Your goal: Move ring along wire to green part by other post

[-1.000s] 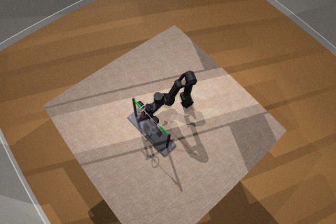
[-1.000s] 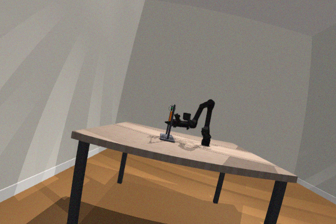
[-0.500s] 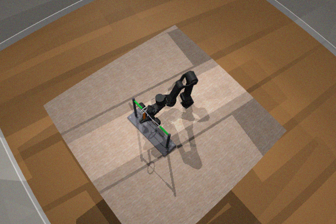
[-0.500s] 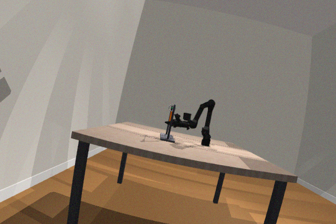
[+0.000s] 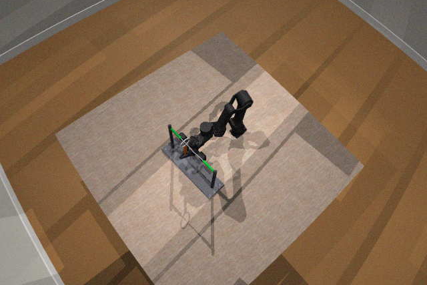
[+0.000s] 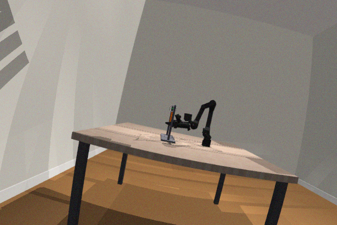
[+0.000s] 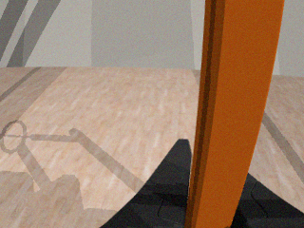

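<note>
The ring [image 5: 181,143] [image 6: 169,107] is around the wire, at the start of the thin grey part [image 5: 196,153], just past the green part [image 5: 175,133] by the upper-left post [image 5: 170,137]. The other green part [image 5: 208,165] is by the lower-right post [image 5: 213,179]. The orange handle [image 5: 185,149] [image 6: 171,116] [image 7: 237,95] hangs below the ring, slightly tilted in the wrist view. My gripper [image 5: 185,155] [image 6: 168,123] [image 7: 191,149] is shut on the handle's lower part, below the wire. Whether the ring touches the wire is too small to tell.
The posts stand on a dark grey base plate [image 5: 207,190] [image 6: 164,137] on the wooden table [image 5: 137,102] [image 6: 190,157]. The arm reaches in from the side to the handle. Shadows of ring, wire and posts fall across the table top.
</note>
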Robot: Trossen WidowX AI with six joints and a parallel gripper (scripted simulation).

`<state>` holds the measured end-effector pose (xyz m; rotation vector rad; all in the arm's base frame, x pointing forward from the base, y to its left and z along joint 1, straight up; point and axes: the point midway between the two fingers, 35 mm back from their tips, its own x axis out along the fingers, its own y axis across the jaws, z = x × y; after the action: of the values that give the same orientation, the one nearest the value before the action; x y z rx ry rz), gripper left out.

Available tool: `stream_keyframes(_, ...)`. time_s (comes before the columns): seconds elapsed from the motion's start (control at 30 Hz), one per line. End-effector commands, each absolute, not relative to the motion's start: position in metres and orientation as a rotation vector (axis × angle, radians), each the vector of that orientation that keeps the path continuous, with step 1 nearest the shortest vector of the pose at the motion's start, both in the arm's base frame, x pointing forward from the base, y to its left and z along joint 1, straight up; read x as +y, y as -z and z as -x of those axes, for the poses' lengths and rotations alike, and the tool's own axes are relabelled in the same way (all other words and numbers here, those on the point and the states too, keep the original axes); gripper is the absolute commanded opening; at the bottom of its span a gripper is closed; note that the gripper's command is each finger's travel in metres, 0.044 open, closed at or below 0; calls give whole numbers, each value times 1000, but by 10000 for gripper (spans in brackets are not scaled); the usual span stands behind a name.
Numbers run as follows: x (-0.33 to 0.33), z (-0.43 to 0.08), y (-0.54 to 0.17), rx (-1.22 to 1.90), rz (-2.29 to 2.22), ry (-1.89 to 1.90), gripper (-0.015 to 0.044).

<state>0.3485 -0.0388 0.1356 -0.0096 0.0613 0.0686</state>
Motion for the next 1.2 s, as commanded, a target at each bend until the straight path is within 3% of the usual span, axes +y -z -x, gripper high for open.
stream_keyframes(0.0,-34,-347,-135,63,0,-61,-150)
stream_keyframes(1.17,-10,-346,-135,59,77,-21,-150)
